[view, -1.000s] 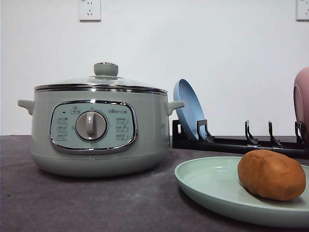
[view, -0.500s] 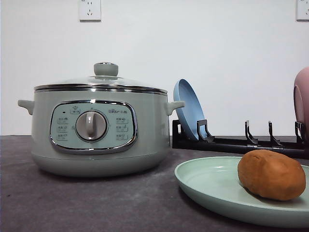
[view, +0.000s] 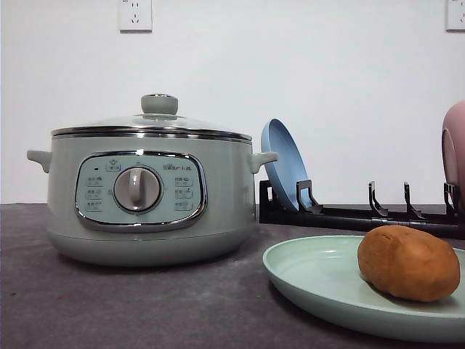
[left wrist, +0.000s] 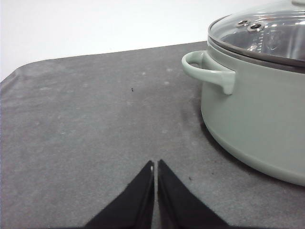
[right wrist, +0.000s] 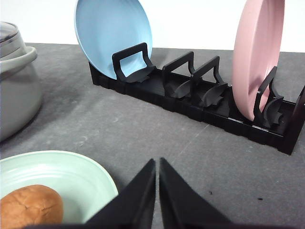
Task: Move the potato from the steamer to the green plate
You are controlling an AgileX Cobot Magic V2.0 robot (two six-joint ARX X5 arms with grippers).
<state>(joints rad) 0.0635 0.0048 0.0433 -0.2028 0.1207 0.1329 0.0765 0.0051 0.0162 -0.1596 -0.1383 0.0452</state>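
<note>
Potato (view: pixel 407 262) lies on the green plate (view: pixel 312 280), on the part of it nearer the desk's right edge. The steamer (view: pixel 145 189), lid on, stands left of the plate on the dark grey desk (view: pixel 145 305); its panel lettering is too small to read. Behind, a black rack (right wrist: pixel 190 102) holds a blue plate (right wrist: pixel 113 38) and a pink plate (right wrist: pixel 257 57) before a white wall with sockets (view: pixel 135 14). Left gripper (left wrist: pixel 155 166) and right gripper (right wrist: pixel 157 164) are both closed tight, empty.
</note>
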